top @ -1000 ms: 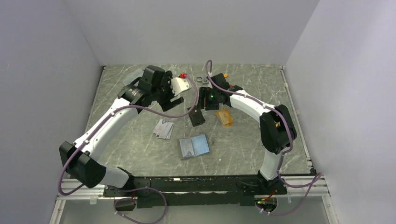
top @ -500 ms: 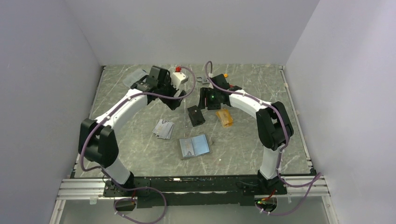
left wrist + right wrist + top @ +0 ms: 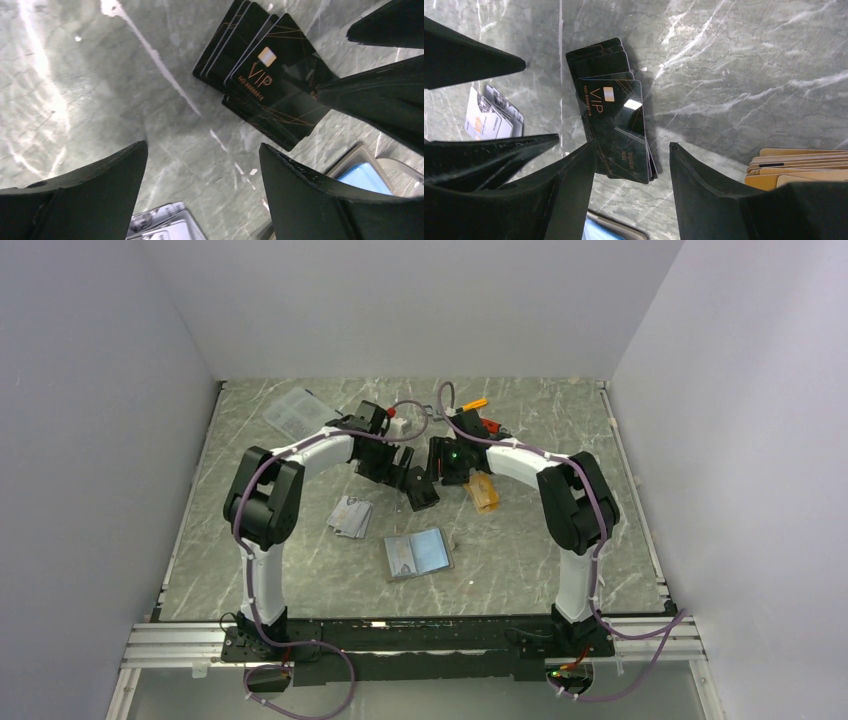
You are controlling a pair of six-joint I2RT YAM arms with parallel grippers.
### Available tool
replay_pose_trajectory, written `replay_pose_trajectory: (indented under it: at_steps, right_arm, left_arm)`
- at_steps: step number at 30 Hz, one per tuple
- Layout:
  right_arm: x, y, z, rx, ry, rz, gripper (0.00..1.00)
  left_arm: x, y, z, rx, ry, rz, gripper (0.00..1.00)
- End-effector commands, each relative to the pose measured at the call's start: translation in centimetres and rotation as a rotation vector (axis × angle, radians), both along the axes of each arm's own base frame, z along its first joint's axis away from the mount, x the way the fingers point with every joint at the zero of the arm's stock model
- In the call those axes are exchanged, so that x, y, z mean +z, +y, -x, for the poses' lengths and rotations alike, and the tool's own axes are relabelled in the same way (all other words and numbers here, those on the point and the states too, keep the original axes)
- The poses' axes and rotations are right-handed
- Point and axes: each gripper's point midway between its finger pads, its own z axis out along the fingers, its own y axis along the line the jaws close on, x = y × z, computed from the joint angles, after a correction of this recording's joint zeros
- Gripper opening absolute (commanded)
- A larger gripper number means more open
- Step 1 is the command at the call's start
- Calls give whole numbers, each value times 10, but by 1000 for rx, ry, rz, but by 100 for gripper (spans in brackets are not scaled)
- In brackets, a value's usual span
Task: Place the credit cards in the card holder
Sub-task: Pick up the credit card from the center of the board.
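- The left gripper (image 3: 202, 145) hangs released, its jaws spread wide with bare marbled table (image 3: 100, 90) and some of the silvery-grey cards showing between them.
- The right gripper (image 3: 633, 145) also stands parted, clamped on nothing.
- A fanned stack of black cards (image 3: 616, 120), the top one lettered VIP with a gold chip, lies flat on the table. Its near end reaches in between the right jaws, up against one finger and clear of the other.
- From the left jaws that same stack lies ahead and off to one side, where the right gripper's dark fingers (image 3: 380, 100) come over its edge.
- The orange-gold cards (image 3: 794, 165) sit stacked just outside the right gripper's far finger.
- The silvery-grey cards (image 3: 160, 225) lie close under the left jaws, near one finger.
- The card holder (image 3: 417, 554) lies open, blue lining up, on the near side of both pairs of jaws and apart from all three stacks.
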Motion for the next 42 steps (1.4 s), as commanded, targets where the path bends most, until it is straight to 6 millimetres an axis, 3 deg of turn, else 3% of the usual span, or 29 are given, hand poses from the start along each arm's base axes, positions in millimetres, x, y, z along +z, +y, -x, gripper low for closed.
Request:
replay_pose_trajectory:
  at_steps: [1,9,16,28,42]
  right_arm:
    - [-4,4,-6,-12,-24,-24,57]
    - [-21,-1,1,-27,5,-22,55]
    - [-32,-4,5,-44,28,-36,53]
    - [-54,-16,27,-100,99,-107,48]
    - [-63,-24,40,-119,128,-142,45]
  left_arm:
    - [15,-30,-7,-12,-81,31,88]
    - [14,-23,-22,-86,-274,-160,88]
    - [2,-18,-24,-138,-309,-279,87]
    - [0,-29,-16,-182,-290,-219,87]
    - [20,-40,-18,-244,-342,-118,87]
